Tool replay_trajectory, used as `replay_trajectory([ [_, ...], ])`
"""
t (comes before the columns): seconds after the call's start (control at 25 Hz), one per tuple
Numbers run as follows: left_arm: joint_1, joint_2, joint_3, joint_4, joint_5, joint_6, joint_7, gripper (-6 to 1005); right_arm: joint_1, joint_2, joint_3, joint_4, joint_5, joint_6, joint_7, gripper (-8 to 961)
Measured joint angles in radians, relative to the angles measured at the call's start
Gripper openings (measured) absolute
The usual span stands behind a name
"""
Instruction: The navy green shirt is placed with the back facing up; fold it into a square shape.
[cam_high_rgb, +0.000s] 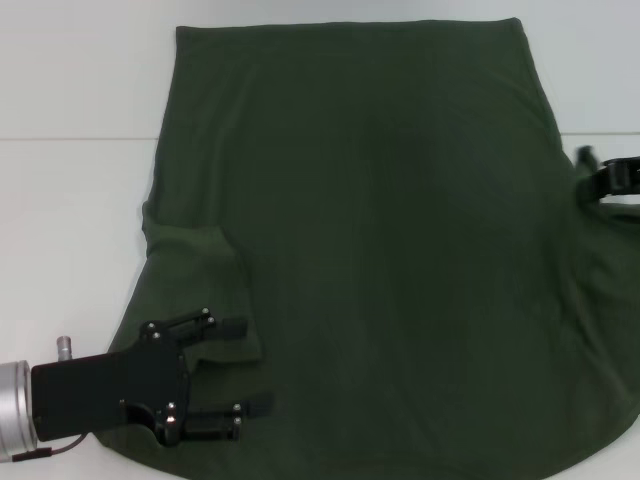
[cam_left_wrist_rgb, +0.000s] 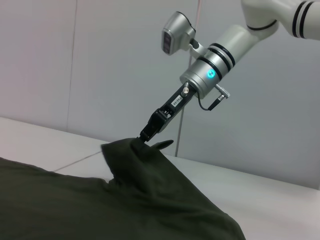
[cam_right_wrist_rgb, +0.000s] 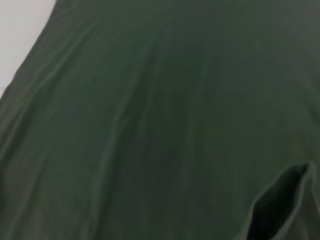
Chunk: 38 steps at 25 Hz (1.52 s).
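The navy green shirt (cam_high_rgb: 380, 250) lies spread over the white table, plain side up, and covers most of the head view. At its near left corner my left gripper (cam_high_rgb: 247, 365) hovers open, its two fingers over the folded-in left sleeve (cam_high_rgb: 205, 275). My right gripper (cam_high_rgb: 598, 178) is at the shirt's right edge. In the left wrist view the right gripper (cam_left_wrist_rgb: 152, 134) is shut on a pinch of the shirt (cam_left_wrist_rgb: 100, 200) and holds it up in a small peak. The right wrist view shows the shirt cloth (cam_right_wrist_rgb: 150, 125) up close and a bit of the white table.
The white table (cam_high_rgb: 70, 200) shows bare to the left of the shirt and along the far edge. A pale wall (cam_left_wrist_rgb: 75, 65) stands behind the table in the left wrist view.
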Motion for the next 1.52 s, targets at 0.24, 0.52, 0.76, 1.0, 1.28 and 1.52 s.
replay_trajectory([
  [0.24,-0.002,0.001,-0.001,0.000,0.000,0.000,-0.004,895,0.039,0.019,-0.073,0.003,0.001,-0.060,0.002,25],
  [0.52,-0.004,0.002,-0.002,0.001,0.000,-0.001,-0.013,894,0.054,0.029,-0.072,0.005,0.025,-0.082,0.009,106],
  [0.76,-0.004,0.002,-0.001,0.001,0.000,-0.003,-0.014,894,0.031,0.003,-0.068,0.049,0.122,-0.074,0.002,223],
  [1.0,-0.005,0.002,-0.001,0.003,0.000,-0.003,-0.050,894,-0.009,-0.029,-0.059,0.057,0.122,-0.088,0.012,446],
  [1.28,-0.007,0.003,-0.007,0.006,0.000,-0.001,-0.068,894,-0.030,-0.042,-0.058,0.103,0.036,-0.105,0.025,742],
  [1.52,-0.007,0.003,-0.012,0.002,0.000,-0.001,-0.068,894,-0.031,-0.044,-0.072,0.158,0.027,-0.084,0.000,935],
])
